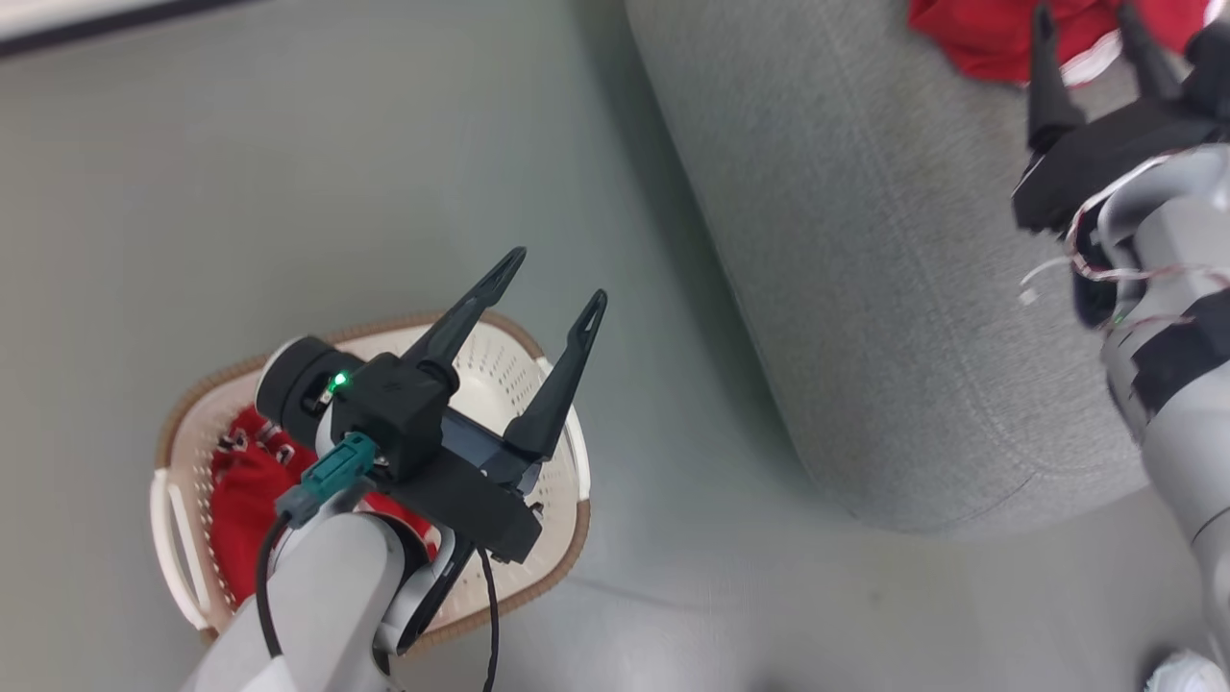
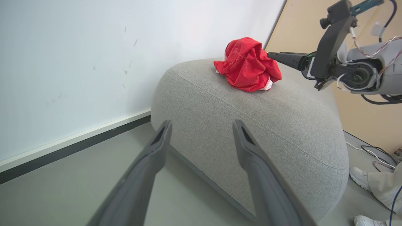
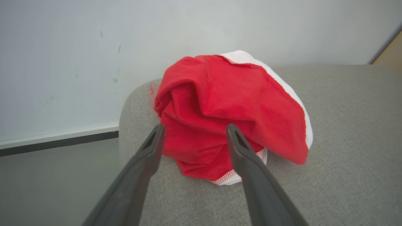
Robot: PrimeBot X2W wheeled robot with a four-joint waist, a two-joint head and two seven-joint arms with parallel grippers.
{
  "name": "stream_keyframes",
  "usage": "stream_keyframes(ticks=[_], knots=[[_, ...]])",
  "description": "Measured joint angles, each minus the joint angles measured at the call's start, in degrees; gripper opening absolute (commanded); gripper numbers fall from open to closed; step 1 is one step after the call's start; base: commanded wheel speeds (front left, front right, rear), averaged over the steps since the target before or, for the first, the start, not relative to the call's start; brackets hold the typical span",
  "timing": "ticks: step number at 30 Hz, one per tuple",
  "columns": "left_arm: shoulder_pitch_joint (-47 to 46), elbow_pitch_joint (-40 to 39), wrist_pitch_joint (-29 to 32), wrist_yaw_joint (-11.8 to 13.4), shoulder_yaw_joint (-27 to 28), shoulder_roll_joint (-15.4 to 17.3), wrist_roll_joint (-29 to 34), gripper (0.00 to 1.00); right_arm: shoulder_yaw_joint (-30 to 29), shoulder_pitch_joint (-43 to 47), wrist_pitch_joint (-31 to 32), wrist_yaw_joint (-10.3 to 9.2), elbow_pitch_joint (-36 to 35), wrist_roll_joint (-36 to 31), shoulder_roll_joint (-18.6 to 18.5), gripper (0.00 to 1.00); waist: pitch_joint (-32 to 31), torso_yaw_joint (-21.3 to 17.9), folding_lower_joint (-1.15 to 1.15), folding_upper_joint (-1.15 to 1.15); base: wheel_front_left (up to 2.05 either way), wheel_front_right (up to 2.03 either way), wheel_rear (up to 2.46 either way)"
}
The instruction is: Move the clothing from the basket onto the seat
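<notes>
Lying in basket [image 1: 207, 392]: red jersey [image 1: 240, 500]; on seat [image 3: 345, 125]: crumpled red garment [image 3: 226, 110]; L claw [image 1: 558, 274], R claw [image 3: 195, 126] spread wide, empty.

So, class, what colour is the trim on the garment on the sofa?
White, on the red garment; clearest in the right wrist view.

A white wall [image 2: 78, 62] with a dark skirting strip [image 2: 75, 148] meets a smooth grey-green floor [image 1: 240, 173]; a tan panel [image 2: 358, 119] adjoins it.

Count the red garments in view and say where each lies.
2. One crumpled red garment sits on the grey sofa, just ahead of the open right pincer. One red jersey lies in the laundry basket, below the left pincer. More may be hidden beneath it.
</notes>
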Motion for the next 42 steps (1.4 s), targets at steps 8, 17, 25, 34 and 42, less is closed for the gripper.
stream_keyframes(ticks=[8,17,25,34,42], knots=[[3.8,4.6,-4.0,1.0,3.3,-0.6,-2.6,1.00,0.1,6.1,0.0,0.26,-4.5,-0.8,2.7,1.00,-6.3,0.6,-0.01,0.00,0.00,0.00,0.00],[11.3,9.5,-7.4,3.2,8.3,-0.3,-6.1,1.00,1.7,15.8,0.0,0.23,-10.6,-3.5,4.7,1.00,-14.5,3.3,-0.01,-0.01,0.00,0.00,0.00],[18.6,12.5,-8.5,5.0,11.1,-0.3,-8.2,1.00,2.2,27.1,0.0,-1.10,-17.2,-4.9,5.2,1.00,-21.9,6.8,-0.01,-0.01,0.00,0.00,0.00],[27.8,12.4,-8.9,7.4,15.0,0.4,-8.7,1.00,2.2,39.2,0.0,-3.32,-25.7,-5.4,6.3,1.00,-29.3,10.1,-0.01,0.00,0.00,0.00,0.00],[34.1,9.8,-8.9,8.6,17.9,0.6,-8.5,1.00,2.7,47.5,0.0,-4.98,-34.1,-7.3,6.4,1.00,-33.6,12.4,0.00,-0.01,0.00,0.00,0.00]])
